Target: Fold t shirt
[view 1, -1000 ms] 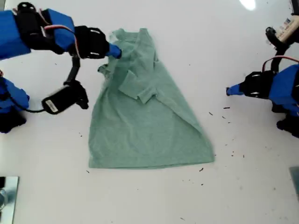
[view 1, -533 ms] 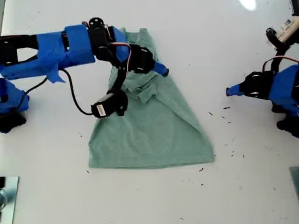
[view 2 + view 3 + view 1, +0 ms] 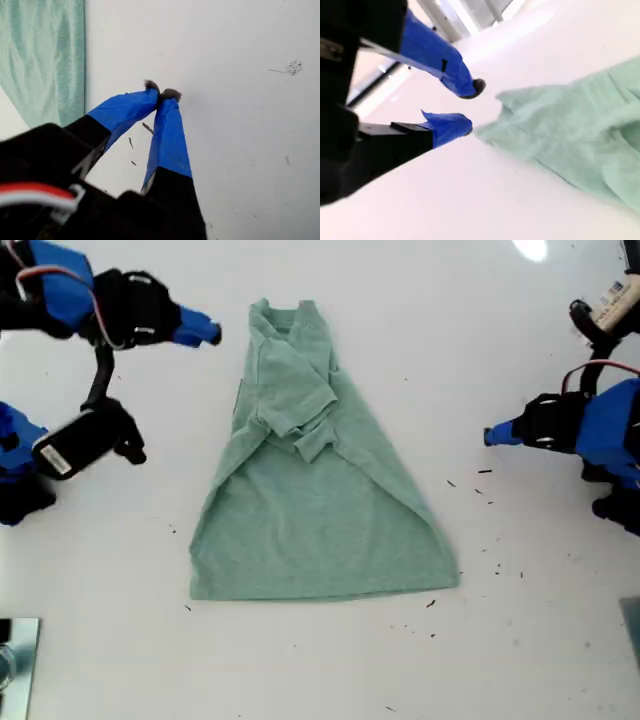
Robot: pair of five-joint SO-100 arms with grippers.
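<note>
Shirt fold: sleeves in, body fold pending.
The shirt lies flat mid-counter, collar far, hem near. The second pincer, spread, hovers just beside the collar at the exterior view's left. The first pincer, pressed together, sits well apart at that view's right. Advised: grip both hem corners, lift evenly, and lay the hem on the collar.
</note>
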